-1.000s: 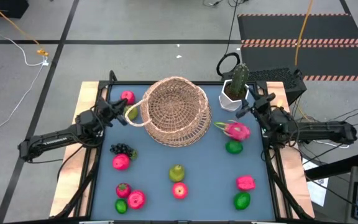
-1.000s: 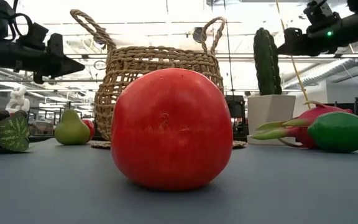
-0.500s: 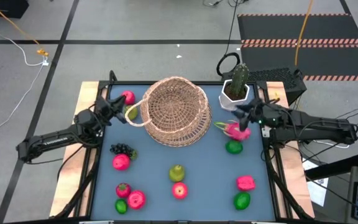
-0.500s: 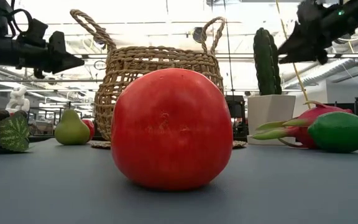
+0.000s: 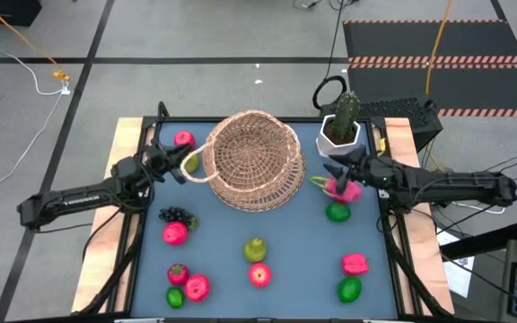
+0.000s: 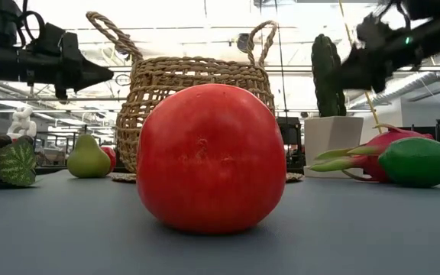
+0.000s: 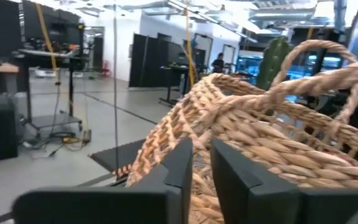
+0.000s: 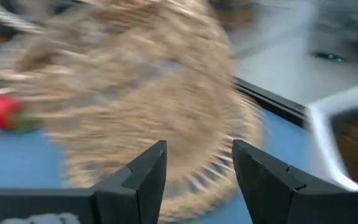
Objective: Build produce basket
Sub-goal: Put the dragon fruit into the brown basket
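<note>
The tan wicker basket (image 5: 254, 161) stands upright on its base at the table's far middle; it also shows in the low view (image 6: 193, 92). Toy fruits lie on the blue table. These include a pink dragon fruit (image 5: 344, 188), limes (image 5: 337, 213), a pear (image 5: 191, 162) and an apple (image 5: 184, 139) left of the basket, grapes (image 5: 176, 215) and a red apple (image 6: 211, 156) near the front. My left gripper (image 5: 179, 161) is slightly open and empty, in the air beside the basket's left wall. My right gripper (image 5: 333, 170) is open and empty, above the dragon fruit.
A green cactus (image 5: 346, 109) in a white pot (image 5: 337, 136) stands at the far right, close behind my right arm. More fruits lie along the near edge, among them a pear (image 5: 256, 248) and a lime (image 5: 349, 289). Wooden side rails (image 5: 119, 179) border the table.
My right gripper has gone toward the table's left and down, from beside the cactus pot to above the dragon fruit. My left gripper has edged a little toward the basket. No fruit has moved.
</note>
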`<state>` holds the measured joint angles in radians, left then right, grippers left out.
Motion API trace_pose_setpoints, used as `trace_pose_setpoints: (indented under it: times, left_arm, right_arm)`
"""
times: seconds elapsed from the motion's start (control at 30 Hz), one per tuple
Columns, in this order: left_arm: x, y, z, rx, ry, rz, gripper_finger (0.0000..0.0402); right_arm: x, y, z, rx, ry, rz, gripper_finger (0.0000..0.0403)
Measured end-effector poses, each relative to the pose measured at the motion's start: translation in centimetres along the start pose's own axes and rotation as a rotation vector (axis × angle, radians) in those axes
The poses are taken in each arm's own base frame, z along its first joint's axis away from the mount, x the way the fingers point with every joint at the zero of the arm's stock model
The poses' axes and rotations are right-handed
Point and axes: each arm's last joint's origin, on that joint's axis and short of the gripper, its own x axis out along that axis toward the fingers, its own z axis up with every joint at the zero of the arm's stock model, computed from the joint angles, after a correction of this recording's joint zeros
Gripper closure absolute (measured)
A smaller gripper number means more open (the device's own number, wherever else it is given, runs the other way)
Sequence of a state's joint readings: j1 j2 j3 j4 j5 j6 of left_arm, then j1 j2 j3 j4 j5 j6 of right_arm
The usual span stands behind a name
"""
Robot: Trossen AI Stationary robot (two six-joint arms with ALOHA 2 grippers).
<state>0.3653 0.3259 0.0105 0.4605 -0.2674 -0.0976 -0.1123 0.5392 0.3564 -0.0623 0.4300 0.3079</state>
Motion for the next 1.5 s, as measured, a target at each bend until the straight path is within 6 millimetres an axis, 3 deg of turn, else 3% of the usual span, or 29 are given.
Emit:
trace_pose_setpoints:
  times: [0.27, 0.4, 0.47, 0.63, 0.77, 0.87, 1.07, 1.3, 1.5]
  left_arm:
    - [0.4, 0.1, -0.3, -0.010, 0.012, 0.072, 0.0237]
    - [0.5, 0.1, -0.5, -0.003, 0.034, 0.078, 0.0207]
    - [0.5, 0.2, -0.7, 0.012, 0.048, 0.090, 0.0198]
    - [0.7, 0.4, -1.0, 0.082, 0.072, 0.160, 0.0197]
    - [0.7, 0.4, -1.4, 0.113, 0.112, 0.162, 0.0201]
    - [0.6, 0.5, -1.8, 0.129, 0.154, 0.176, 0.0198]
    - [0.5, 0.6, -2.0, 0.160, 0.177, 0.198, 0.0197]
    - [0.5, 0.7, -2.0, 0.165, 0.177, 0.222, 0.0197]
    - [0.6, 0.7, -1.6, 0.163, 0.131, 0.274, 0.0197]
  right_arm:
    - [0.1, -0.4, -0.4, -0.015, 0.006, -0.096, 0.0224]
    - [0.3, -1.8, 0.0, -0.047, -0.033, -0.290, 0.0207]
    - [0.7, -2.3, -0.2, 0.001, 0.004, -0.289, 0.0196]
    - [2.4, -3.2, -0.5, 0.166, 0.185, -0.155, 0.0164]
    - [3.8, -3.0, 1.5, 0.251, 0.379, -0.066, 0.0138]
    - [4.2, -2.6, 3.7, 0.222, 0.500, -0.096, 0.0123]
    - [3.1, -2.1, 6.1, 0.168, 0.810, -0.192, 0.0115]
    - [3.5, -2.3, 4.5, 0.108, 0.995, -0.222, 0.0114]
    - [4.0, -2.0, 3.9, 0.025, 1.086, -0.069, 0.0114]
